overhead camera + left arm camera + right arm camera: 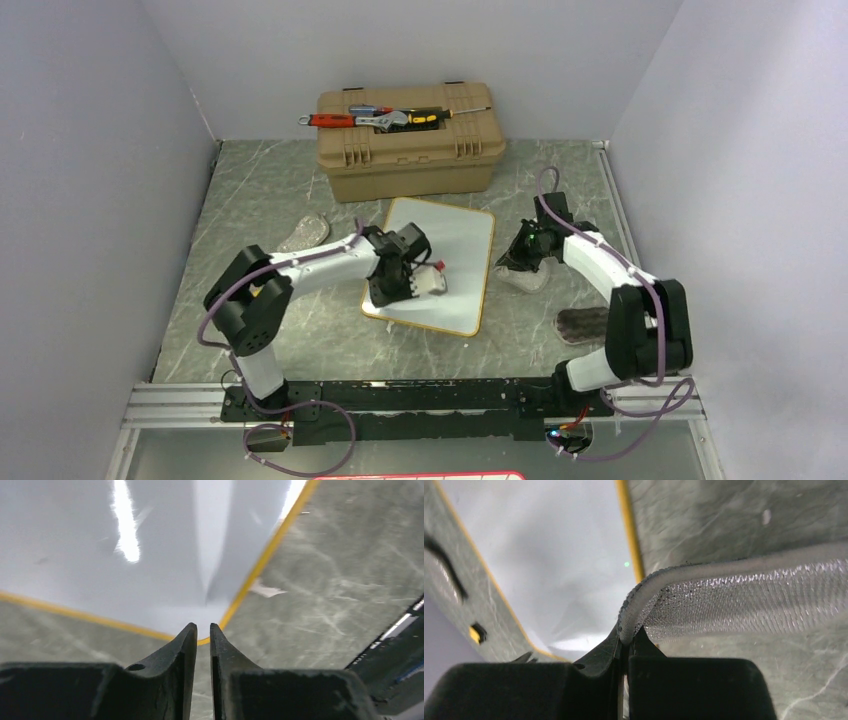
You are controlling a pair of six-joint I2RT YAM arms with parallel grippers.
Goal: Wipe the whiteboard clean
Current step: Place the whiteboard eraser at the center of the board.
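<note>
The whiteboard (pixel 455 240) lies tilted in the middle of the table, glossy white with a yellow rim, and I see no dark marks on it (pixel 150 540) (pixel 549 555). My left gripper (pixel 388 293) hovers over its near left corner. In the left wrist view the left gripper (pixel 202 626) stands open by a narrow gap with nothing between the fingers. Seen from above, the small white piece just right of it is part of the gripper. My right gripper (pixel 522 262), beside the board's right edge, is shut (pixel 626 637) on the rim of a grey mesh pad (pixel 749 600).
A tan toolbox (pixel 408 140) stands at the back with a wrench (pixel 385 119) and screwdrivers on its lid. A pale mesh pad (pixel 303 233) lies left of the board, a dark one (pixel 583 322) near the right arm. A white scrap (pixel 265 589) lies by the board's corner.
</note>
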